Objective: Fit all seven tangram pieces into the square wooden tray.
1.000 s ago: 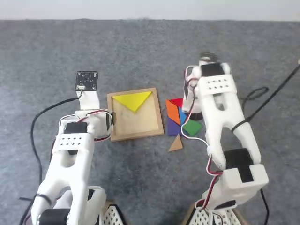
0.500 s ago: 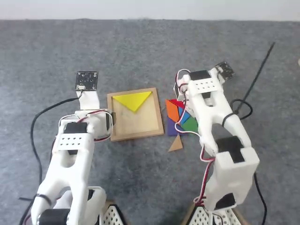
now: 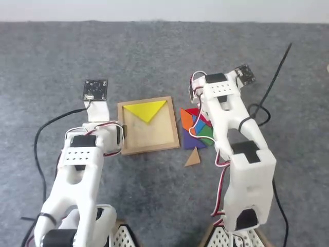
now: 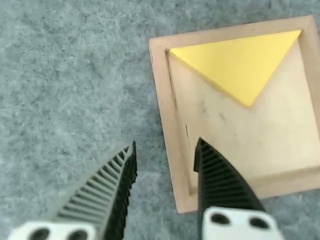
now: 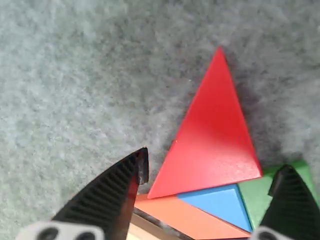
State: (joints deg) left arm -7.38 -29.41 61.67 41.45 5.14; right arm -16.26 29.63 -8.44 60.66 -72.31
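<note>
On the grey carpet I have the square wooden tray lying flat, the large yellow triangle seated along its far rim. My left gripper is spread apart at the tray's left wall, one finger over carpet and one over the rim. Just right of the tray, the red triangle, orange piece, green piece, blue piece and purple piece bunch together. My right gripper hangs wide open over the red one, and the small tan triangle lies apart.

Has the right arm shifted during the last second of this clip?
Yes. In the high view the right arm swung sideways toward the wooden tray; its open right gripper now hangs over the red triangle.
</note>
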